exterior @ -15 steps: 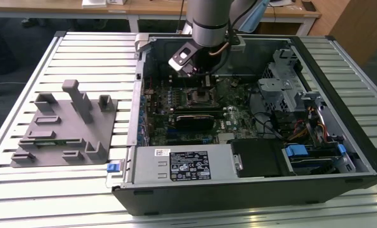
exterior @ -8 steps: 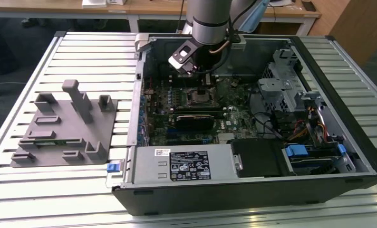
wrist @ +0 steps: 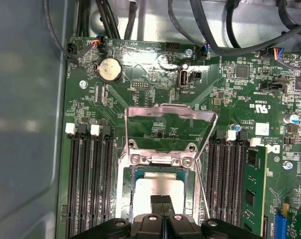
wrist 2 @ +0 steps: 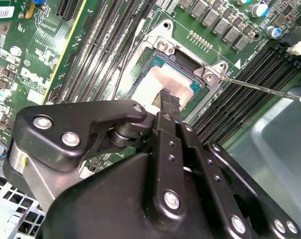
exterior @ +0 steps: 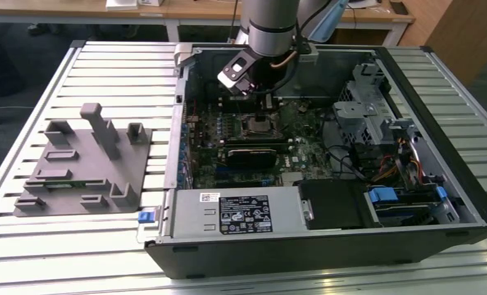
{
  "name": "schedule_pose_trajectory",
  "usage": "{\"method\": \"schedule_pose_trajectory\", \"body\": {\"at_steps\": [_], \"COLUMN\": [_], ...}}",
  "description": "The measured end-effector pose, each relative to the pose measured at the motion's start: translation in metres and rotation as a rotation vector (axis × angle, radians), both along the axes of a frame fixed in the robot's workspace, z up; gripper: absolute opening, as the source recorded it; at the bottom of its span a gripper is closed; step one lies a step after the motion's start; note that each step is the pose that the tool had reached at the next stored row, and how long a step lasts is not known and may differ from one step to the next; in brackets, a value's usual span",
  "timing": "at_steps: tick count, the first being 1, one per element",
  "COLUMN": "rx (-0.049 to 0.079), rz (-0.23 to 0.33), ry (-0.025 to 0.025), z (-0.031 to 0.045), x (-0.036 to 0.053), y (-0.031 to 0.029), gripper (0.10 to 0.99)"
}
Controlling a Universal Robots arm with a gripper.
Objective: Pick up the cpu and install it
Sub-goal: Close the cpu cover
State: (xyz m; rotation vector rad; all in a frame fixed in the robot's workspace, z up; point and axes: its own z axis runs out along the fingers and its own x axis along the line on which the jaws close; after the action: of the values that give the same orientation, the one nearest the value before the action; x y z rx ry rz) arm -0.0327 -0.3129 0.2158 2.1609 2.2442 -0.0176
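My gripper [wrist 2: 169, 102] is black with a soft satin sheen, studded with bright metal screw heads. Right at its tips, the cpu [wrist 2: 158, 82] has a pale metal top, dull and blotchy. The frame [wrist: 163, 159] just ahead of my hand is bare, shiny metal. The board [wrist: 140, 69] around it looks glossy green, the slots [wrist: 88, 169] either side of my hand are black plastic, and the case wall [wrist: 26, 99] is smooth matt grey.

In both wrist views the gripper [wrist: 163, 199] [wrist 2: 169, 97] hides the part of the cpu [wrist: 146, 189] [wrist 2: 150, 84] right under the jaws; whether the closed jaws touch its top, I cannot tell
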Motion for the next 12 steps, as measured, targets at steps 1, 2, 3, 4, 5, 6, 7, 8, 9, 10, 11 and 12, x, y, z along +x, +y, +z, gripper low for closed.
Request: {"method": "schedule_pose_trajectory", "body": {"at_steps": [1,2,3,4,5,6,7,8,9,10,11,12], "rx": [0.000,0.000,0.000,0.000,0.000,0.000,0.000,0.000,0.000,0.000,0.000,-0.001], "rz": [0.000,0.000,0.000,0.000,0.000,0.000,0.000,0.000,0.000,0.000,0.000,0.000], "ry": [0.0000,-0.0001,0.0000,0.0000,0.0000,0.0000,0.0000,-0.0001,0.0000,0.0000,0.0000,0.0000], "z": [0.0004,0.0006,0.0011,0.0017,0.0023,0.0031,0.0041,0.0048,0.0054,0.0060,0.0068,0.0076], "x": [0.0000,0.0000,0.0000,0.0000,0.0000,0.0000,0.0000,0.0001,0.0001,0.0002,0.0002,0.0002], "y": [0.0000,0.0001,0.0000,0.0000,0.0000,0.0000,0.0000,0.0000,0.0000,0.0000,0.0000,0.0000], "gripper": [0.106,0.106,0.106,0.106,0.106,0.106,0.106,0.106,0.106,0.106,0.106,0.106]}}
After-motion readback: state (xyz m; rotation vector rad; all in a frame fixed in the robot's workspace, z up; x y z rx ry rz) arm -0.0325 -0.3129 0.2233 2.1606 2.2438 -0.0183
